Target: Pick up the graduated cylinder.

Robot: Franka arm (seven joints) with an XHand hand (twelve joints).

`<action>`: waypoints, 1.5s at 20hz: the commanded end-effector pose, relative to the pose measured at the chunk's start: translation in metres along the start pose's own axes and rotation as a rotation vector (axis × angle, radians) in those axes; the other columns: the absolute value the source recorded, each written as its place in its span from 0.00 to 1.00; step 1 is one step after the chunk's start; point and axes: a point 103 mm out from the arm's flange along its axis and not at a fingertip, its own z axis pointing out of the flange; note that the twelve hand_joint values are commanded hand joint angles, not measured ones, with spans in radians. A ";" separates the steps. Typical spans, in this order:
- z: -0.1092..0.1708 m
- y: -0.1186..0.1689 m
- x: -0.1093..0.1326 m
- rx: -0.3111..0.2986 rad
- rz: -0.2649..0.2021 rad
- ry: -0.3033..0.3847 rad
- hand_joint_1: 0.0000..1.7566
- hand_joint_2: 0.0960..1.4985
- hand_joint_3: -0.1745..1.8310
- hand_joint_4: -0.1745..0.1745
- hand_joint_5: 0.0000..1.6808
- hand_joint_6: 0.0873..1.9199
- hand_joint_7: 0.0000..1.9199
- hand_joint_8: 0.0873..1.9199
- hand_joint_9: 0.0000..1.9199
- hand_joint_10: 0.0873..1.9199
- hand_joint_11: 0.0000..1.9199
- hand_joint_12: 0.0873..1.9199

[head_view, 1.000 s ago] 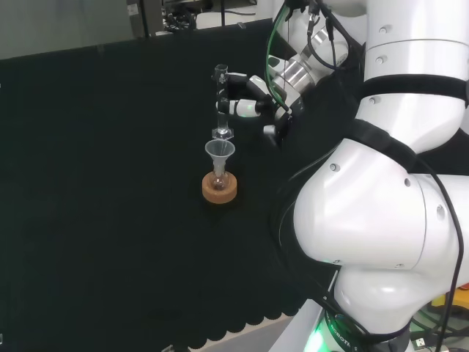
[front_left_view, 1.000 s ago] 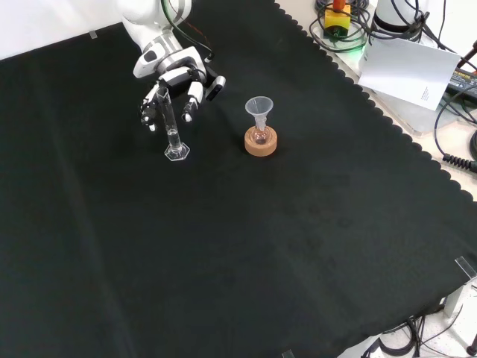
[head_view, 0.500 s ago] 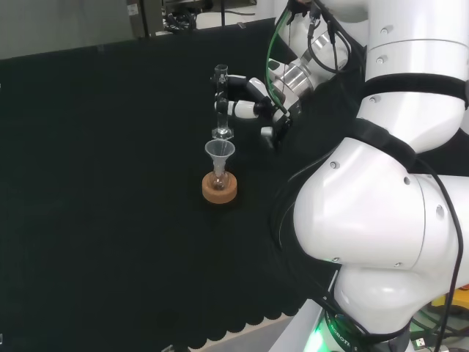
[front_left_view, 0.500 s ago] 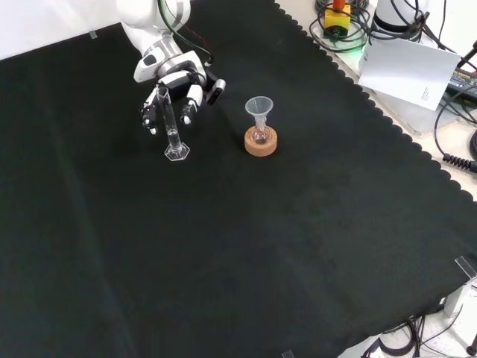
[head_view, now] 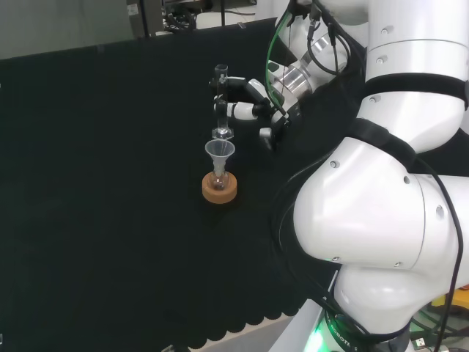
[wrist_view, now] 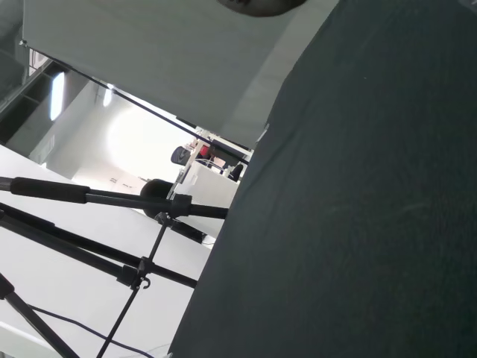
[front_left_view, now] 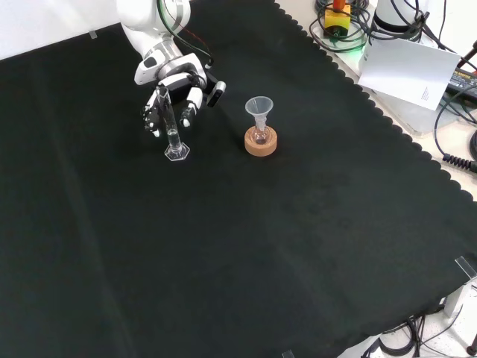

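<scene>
In the front view, a small flask (front_left_view: 259,136) sits in a cork ring (front_left_view: 261,142) with a clear funnel (front_left_view: 258,108) in its neck. Left of it, the graduated cylinder (front_left_view: 171,127) stands upright on the black cloth (front_left_view: 298,246). The hand (front_left_view: 173,88) is behind it, fingers (front_left_view: 189,106) curled around its upper part.

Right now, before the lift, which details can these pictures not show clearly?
- Contact: in the front view the hand overlaps the graduated cylinder; whether its fingers touch the glass is unclear.
- Cylinder's contents: clear glass against black cloth, too small in both views.
- Small flask under the funnel: contents too small in the head view.
</scene>
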 end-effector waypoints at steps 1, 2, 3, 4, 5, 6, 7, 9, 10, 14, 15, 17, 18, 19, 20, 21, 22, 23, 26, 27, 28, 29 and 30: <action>0.002 0.000 -0.001 -0.001 0.003 -0.003 0.64 0.68 0.00 0.44 0.35 0.17 0.29 0.26 0.42 0.18 0.31 0.59; 0.002 0.001 -0.001 -0.001 0.004 -0.005 0.64 0.69 0.00 0.44 0.35 0.20 0.29 0.26 0.43 0.18 0.32 0.58; 0.002 0.001 -0.001 -0.002 0.006 -0.004 0.64 0.69 0.00 0.45 0.35 0.21 0.30 0.26 0.44 0.17 0.33 0.58; 0.002 0.001 -0.001 -0.002 0.007 -0.004 0.64 0.69 0.00 0.45 0.35 0.23 0.30 0.26 0.45 0.17 0.34 0.57; 0.002 0.001 -0.001 -0.002 0.007 -0.004 0.64 0.69 0.00 0.45 0.36 0.24 0.31 0.27 0.45 0.17 0.35 0.57; 0.003 0.001 -0.001 -0.003 0.008 -0.003 0.64 0.70 0.00 0.46 0.36 0.25 0.31 0.27 0.46 0.16 0.36 0.56; 0.003 0.001 -0.002 -0.003 0.007 -0.003 0.64 0.70 0.00 0.46 0.36 0.26 0.31 0.26 0.46 0.16 0.36 0.56; 0.003 0.001 -0.002 -0.004 0.005 -0.001 0.64 0.71 0.00 0.47 0.37 0.28 0.32 0.26 0.47 0.15 0.37 0.55; 0.003 0.001 -0.002 -0.004 0.006 0.000 0.64 0.71 0.00 0.47 0.37 0.28 0.32 0.26 0.47 0.15 0.37 0.55; 0.003 0.002 -0.002 -0.001 0.010 -0.002 0.64 0.72 0.00 0.48 0.37 0.29 0.32 0.26 0.48 0.15 0.38 0.55; 0.003 0.002 -0.002 -0.002 0.012 -0.001 0.64 0.73 0.00 0.48 0.37 0.30 0.32 0.26 0.49 0.15 0.39 0.55; 0.003 0.004 -0.001 -0.002 0.014 -0.005 0.64 0.74 0.00 0.50 0.39 0.31 0.33 0.27 0.50 0.14 0.41 0.54; 0.003 0.005 -0.001 -0.005 0.016 -0.011 0.64 0.75 0.00 0.51 0.40 0.31 0.34 0.27 0.51 0.14 0.42 0.53; 0.003 0.006 0.000 -0.007 0.018 -0.021 0.65 0.76 0.00 0.53 0.41 0.31 0.35 0.27 0.51 0.14 0.43 0.52; 0.003 0.006 0.001 -0.010 0.020 -0.032 0.65 0.78 0.00 0.55 0.43 0.32 0.37 0.27 0.52 0.13 0.44 0.51; 0.004 0.006 0.002 -0.014 0.022 -0.043 0.66 0.80 0.00 0.57 0.44 0.32 0.39 0.28 0.53 0.13 0.46 0.50; 0.004 0.007 0.003 -0.018 0.025 -0.055 0.67 0.81 0.00 0.58 0.46 0.33 0.41 0.28 0.54 0.13 0.48 0.49; 0.004 0.007 0.004 -0.017 0.026 -0.070 0.68 0.82 0.00 0.60 0.48 0.33 0.43 0.29 0.56 0.13 0.50 0.47; 0.001 0.005 0.008 -0.018 0.035 -0.149 0.64 0.80 0.06 0.19 0.49 0.57 0.48 0.29 0.59 0.13 0.53 0.45; -0.001 0.005 0.011 -0.011 0.034 -0.187 0.64 0.80 0.07 0.12 0.50 0.59 0.50 0.29 0.60 0.13 0.54 0.44; -0.003 0.005 0.013 0.001 0.028 -0.224 0.64 0.79 0.07 0.07 0.51 0.60 0.52 0.28 0.61 0.13 0.54 0.43; -0.006 0.005 0.016 0.013 0.021 -0.260 0.66 0.78 0.08 0.04 0.51 0.59 0.50 0.38 0.62 0.12 0.55 0.43; -0.010 0.004 0.018 0.023 0.018 -0.290 0.68 0.77 0.08 0.02 0.52 0.59 0.49 0.47 0.63 0.12 0.56 0.42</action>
